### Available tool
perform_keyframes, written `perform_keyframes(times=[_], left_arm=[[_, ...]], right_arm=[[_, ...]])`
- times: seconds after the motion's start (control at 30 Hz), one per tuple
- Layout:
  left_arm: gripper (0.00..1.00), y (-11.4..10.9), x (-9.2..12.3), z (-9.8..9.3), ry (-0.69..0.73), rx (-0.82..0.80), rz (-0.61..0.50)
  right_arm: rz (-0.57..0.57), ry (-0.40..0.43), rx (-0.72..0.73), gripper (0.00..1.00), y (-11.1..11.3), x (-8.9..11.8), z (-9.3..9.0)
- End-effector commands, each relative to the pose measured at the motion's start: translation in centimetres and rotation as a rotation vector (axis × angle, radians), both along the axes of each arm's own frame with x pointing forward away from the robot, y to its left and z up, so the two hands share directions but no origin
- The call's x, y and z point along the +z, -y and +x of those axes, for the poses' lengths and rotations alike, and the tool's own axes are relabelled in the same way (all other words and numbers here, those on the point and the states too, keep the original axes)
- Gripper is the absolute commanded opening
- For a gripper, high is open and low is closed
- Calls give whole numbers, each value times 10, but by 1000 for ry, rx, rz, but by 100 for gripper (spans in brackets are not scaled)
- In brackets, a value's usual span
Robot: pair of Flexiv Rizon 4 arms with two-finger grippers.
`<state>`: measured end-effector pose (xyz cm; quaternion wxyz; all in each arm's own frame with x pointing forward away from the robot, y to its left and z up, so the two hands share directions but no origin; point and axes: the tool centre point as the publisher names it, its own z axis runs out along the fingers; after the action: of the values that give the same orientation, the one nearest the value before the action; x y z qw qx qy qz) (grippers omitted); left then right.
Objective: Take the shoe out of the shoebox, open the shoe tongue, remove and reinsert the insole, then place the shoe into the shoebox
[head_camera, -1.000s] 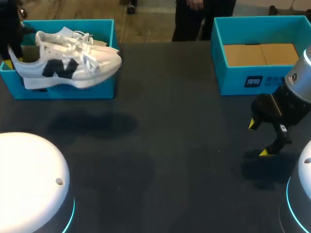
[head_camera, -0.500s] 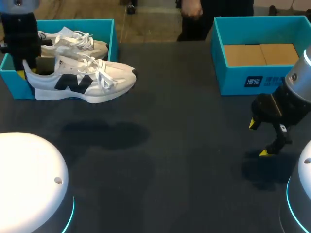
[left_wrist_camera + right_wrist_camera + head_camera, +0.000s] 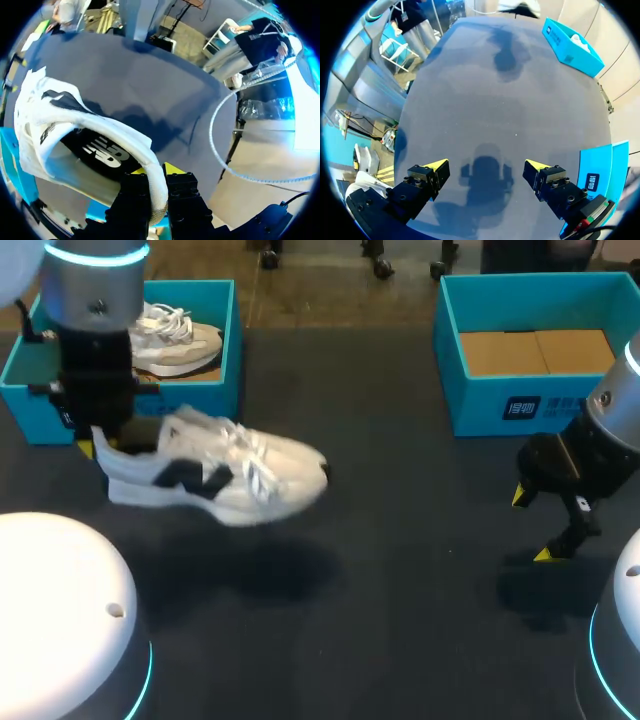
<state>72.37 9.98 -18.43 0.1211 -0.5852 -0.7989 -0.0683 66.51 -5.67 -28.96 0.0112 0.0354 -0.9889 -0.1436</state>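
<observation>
A white shoe point(image 3: 215, 478) with a dark side logo hangs well above the dark table, in front of the left blue shoebox point(image 3: 228, 370). My left gripper point(image 3: 92, 447) is shut on its heel collar. In the left wrist view the heel rim point(image 3: 155, 185) sits pinched between the fingers, and the shoe's opening point(image 3: 75, 130) with its black insole stretches ahead of them. A second white shoe point(image 3: 175, 340) lies inside the box. At the table's right, my right gripper point(image 3: 531, 526) hovers low and open, with nothing between its fingertips point(image 3: 487, 167).
A second blue box point(image 3: 520, 405) with a brown cardboard floor stands at the back right, close behind my right gripper. The left shoebox point(image 3: 570, 47) lies far ahead in the right wrist view. Two white round arm bases fill the near corners.
My left arm has carried the shoe out of the shoebox, toward the front and right, and lower over the table. The right arm has kept still.
</observation>
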Motion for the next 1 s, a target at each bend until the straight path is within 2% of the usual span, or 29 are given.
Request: perform_keyframes(times=[0.03,0.47,0.7,0.83,1.0], left_arm=[[0,10,-8,-19,17,-27,4],[0,10,-8,-19,17,-27,4],[0,25,-29,-23,-41,-39,24],[0,34,-39,-23,-43,-72,-9],[0,52,-56,-25,-19,-97,9]], right_arm=[[-2,1,0,100,0,-1,0],[-2,1,0,100,0,-1,0],[-2,1,0,100,0,-1,0],[-2,1,0,100,0,-1,0],[-2,1,0,100,0,-1,0]])
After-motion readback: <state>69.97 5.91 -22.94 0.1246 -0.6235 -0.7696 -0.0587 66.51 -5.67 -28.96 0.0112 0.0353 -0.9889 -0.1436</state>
